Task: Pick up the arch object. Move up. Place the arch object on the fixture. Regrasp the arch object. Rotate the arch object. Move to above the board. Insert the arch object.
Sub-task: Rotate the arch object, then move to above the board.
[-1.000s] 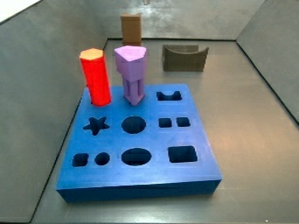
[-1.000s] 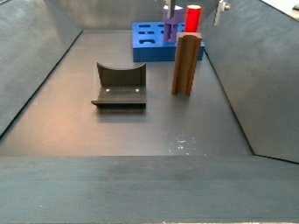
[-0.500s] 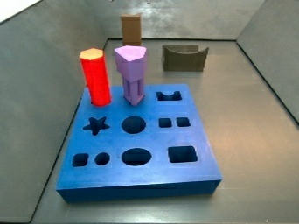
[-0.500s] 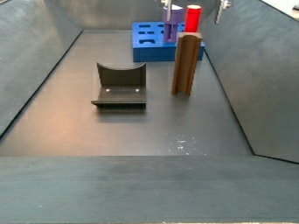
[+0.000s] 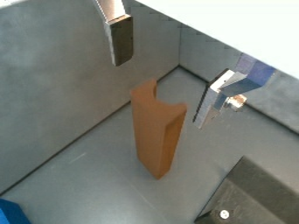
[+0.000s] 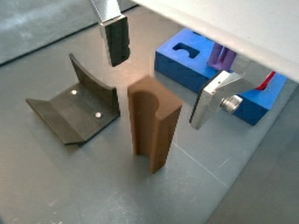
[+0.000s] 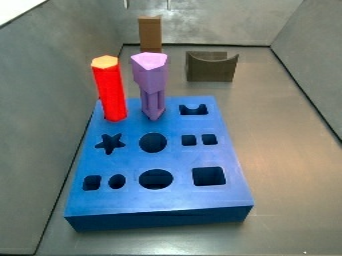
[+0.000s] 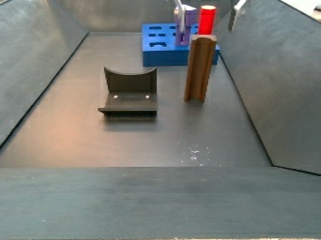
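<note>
The arch object (image 5: 158, 131) (image 6: 152, 122) is a tall brown column standing upright on the grey floor, its notched face showing in both wrist views. My gripper (image 5: 160, 92) (image 6: 158, 92) hangs open above it, one finger on each side of its top and touching nothing. In both side views the arch object (image 7: 150, 35) (image 8: 200, 66) stands beside the fixture (image 7: 210, 66) (image 8: 128, 92). Both fingers show at the upper edge of both side views.
A red peg (image 7: 110, 88) and a purple peg (image 7: 150, 82) stand upright in the board's back row, close to the arch object. The bin's grey walls (image 8: 51, 66) rise on both sides. The fixture (image 6: 76, 109) lies right beside the column.
</note>
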